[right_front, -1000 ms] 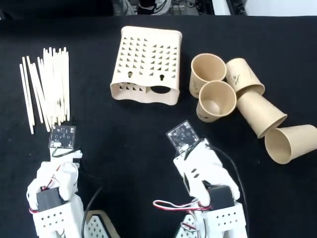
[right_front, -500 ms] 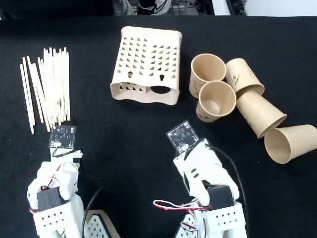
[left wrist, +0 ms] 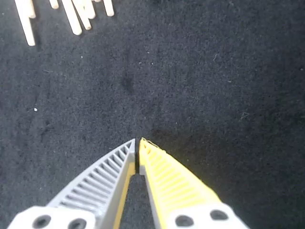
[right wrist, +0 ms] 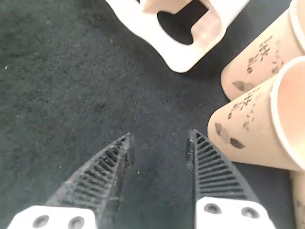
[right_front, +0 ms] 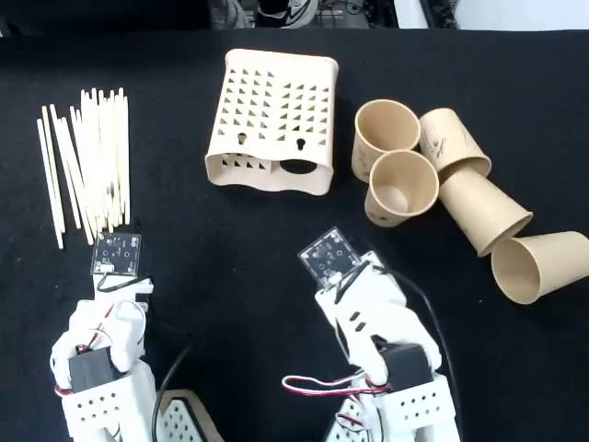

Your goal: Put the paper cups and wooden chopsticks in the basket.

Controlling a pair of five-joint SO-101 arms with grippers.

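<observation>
Black cloth tabletop (right_front: 230, 239): wooden chopsticks (left wrist: 25, 24) cut off at frame edge, well ahead of clenched left gripper (left wrist: 138, 143); paper cups (right wrist: 252, 129), basket (right wrist: 140, 21) partly cropped, near right gripper (right wrist: 159, 143) w/ jaws apart.

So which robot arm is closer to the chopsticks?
Left. The left gripper sits just short of the chopsticks; the right gripper is farther off, near the basket and the paper cups.

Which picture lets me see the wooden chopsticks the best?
The high view. There the wooden chopsticks lie as a whole loose bunch on the black table, to one side of the basket. The left wrist view catches a few of their ends at its edge.
</observation>
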